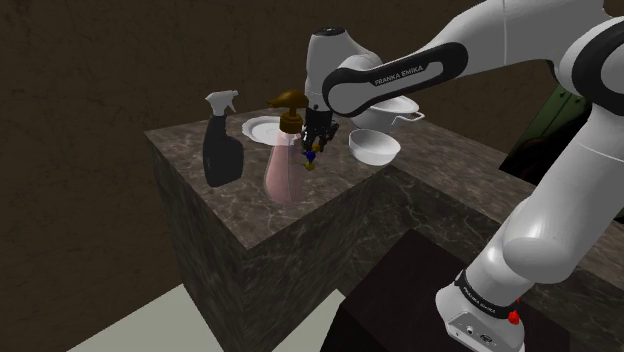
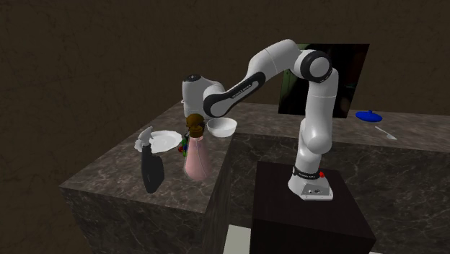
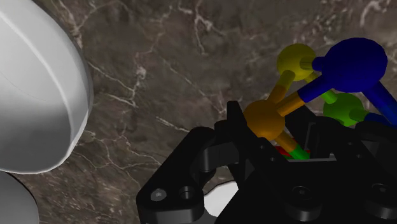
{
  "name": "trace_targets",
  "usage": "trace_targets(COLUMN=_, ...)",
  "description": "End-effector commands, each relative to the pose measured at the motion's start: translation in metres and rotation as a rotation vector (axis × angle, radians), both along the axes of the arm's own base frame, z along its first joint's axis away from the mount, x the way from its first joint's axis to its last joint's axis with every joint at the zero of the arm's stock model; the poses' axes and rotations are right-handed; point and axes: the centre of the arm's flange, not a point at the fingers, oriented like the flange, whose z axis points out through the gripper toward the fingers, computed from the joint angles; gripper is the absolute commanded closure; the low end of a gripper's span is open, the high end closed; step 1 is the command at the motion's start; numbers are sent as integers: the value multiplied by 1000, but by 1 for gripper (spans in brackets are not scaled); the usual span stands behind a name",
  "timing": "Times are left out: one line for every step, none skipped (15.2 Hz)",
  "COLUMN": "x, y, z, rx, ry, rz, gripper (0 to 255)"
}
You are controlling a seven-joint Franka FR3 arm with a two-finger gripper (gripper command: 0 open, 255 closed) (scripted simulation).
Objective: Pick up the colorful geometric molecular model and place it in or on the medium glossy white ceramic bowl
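gripper [image 1: 314, 148]: you see it hanging low over the marble counter [image 1: 300, 215], its fingers drawn narrow and clasping the molecular model.
molecular model [image 3: 266, 118]: held between your fingers, clear of the counter; orange, yellow, blue and green balls on rods.
white bowl [image 1: 374, 147]: on the counter at 3 o'clock of the gripper in the shoulder view, near but apart.
pink pump bottle [image 1: 285, 165]: upright at 8 o'clock of the gripper, just beside it.
dark spray bottle [image 1: 222, 150]: upright at 9 o'clock of the pump bottle.
white plate [image 1: 262, 128]: at 11 o'clock of the pump bottle.
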Motion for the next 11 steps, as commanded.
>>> trace_targets(x=0, y=0, z=0, rx=0, ry=1, rz=0, gripper=255)
trace_targets(x=0, y=0, z=0, rx=0, ry=1, rz=0, gripper=255)
trace_targets(x=0, y=0, z=0, rx=0, ry=1, rz=0, gripper=255)
trace_targets(x=0, y=0, z=-1, rx=0, ry=1, rz=0, gripper=255)
trace_targets(x=0, y=0, z=-1, rx=0, ry=1, rz=0, gripper=255)
trace_targets(x=0, y=0, z=-1, rx=0, ry=1, rz=0, gripper=255)
trace_targets(x=0, y=0, z=0, rx=0, ry=1, rz=0, gripper=255)
trace_targets(x=0, y=0, z=5, rx=0, ry=1, rz=0, gripper=255)
trace_targets(x=0, y=0, z=10, rx=0, ry=1, rz=0, gripper=255)
trace_targets(x=0, y=0, z=15, rx=0, ry=1, rz=0, gripper=255)
trace_targets(x=0, y=0, z=21, rx=0, ry=1, rz=0, gripper=255)
